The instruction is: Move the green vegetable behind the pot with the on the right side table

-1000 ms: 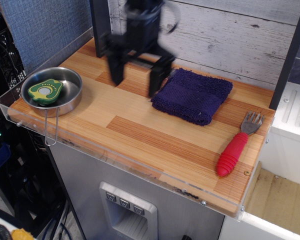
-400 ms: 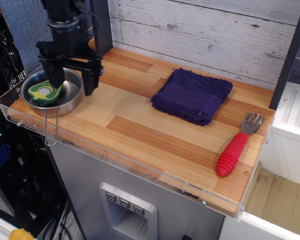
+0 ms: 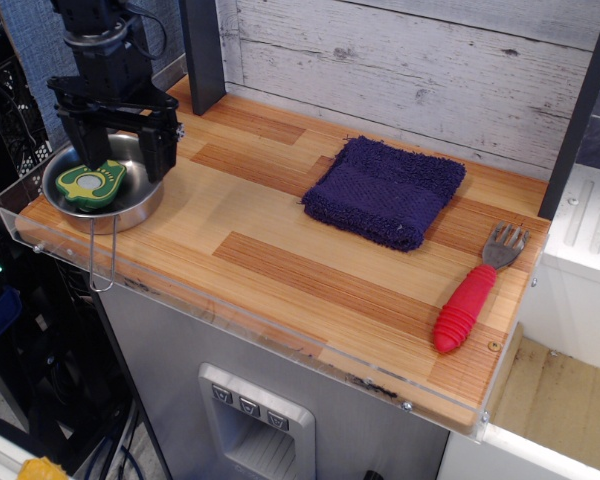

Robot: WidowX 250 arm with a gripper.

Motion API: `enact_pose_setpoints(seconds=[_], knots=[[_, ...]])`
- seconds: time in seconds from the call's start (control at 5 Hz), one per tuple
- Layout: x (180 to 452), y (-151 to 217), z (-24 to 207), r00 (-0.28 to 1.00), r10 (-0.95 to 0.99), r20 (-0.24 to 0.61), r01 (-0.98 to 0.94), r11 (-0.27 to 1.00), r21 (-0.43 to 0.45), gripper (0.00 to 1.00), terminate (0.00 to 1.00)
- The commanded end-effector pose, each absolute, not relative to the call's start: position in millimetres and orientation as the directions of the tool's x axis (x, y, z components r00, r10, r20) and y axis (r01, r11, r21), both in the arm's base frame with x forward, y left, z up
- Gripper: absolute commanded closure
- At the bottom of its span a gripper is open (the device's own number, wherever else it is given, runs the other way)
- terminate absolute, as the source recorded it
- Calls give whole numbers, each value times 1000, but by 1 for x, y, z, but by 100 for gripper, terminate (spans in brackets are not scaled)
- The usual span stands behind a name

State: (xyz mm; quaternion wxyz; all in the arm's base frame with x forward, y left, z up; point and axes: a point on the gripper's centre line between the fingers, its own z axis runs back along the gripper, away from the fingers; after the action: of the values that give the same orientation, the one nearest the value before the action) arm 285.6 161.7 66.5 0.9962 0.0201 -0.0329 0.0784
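The small flat green toy avocado half [image 3: 92, 182] lies inside the shallow shiny steel pot [image 3: 130, 205] at the far-left corner of the light wooden table [image 3: 310, 270]. The black gripper [image 3: 115, 152] hangs above it, jaws spread wide, holding nothing. Best to centre over the toy, descend straight between the pot walls, pinch its narrow sides

Materials and finishes on the worktop

A shiny steel pot [image 3: 130, 195], a smooth wood-grain table [image 3: 280, 260] edged in clear acrylic, a nubby dark blue cloth [image 3: 385, 192] and a ribbed red-handled fork [image 3: 470, 295] are seen.
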Motion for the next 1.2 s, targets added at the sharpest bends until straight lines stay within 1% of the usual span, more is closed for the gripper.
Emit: enact_pose_setpoints(seconds=[0.0,0.4,1.0], knots=[[290,187,73,983,161,84,-167,983,76,0,0],[293,208,61,981,188,42,-191,976,104,0,0],[294,204,28,983,176,-59,-168,979,112,0,0]])
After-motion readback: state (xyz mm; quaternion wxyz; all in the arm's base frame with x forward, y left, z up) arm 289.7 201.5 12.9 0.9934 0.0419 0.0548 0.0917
